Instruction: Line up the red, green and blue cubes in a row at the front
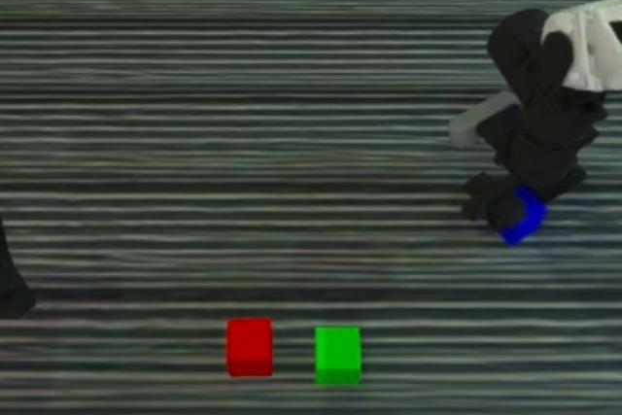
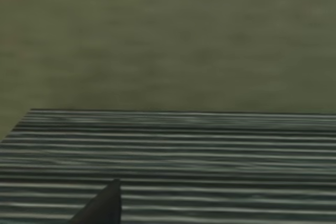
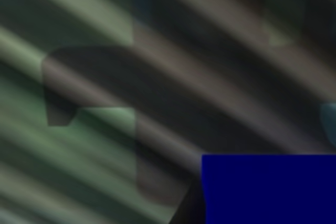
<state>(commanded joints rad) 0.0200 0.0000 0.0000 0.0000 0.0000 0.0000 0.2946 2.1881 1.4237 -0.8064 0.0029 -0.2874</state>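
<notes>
Three cubes: one red cube [image 1: 249,346] and one green cube [image 1: 337,354] near, one blue cube [image 1: 525,219] right under the right gripper [image 1: 505,209], grip unclear.

The right AgileX arm [image 1: 544,94] is built of bulky, rounded matte-black segments, with a white shell covering its upper link and a pale grey bar jutting from its side. Its end effector [image 1: 501,209] is black and blocky. Of the left arm, only a dark, rounded black sliver [image 1: 10,289] shows at the top view's left edge, and the left wrist view catches one tapered black fingertip [image 2: 102,205].
</notes>
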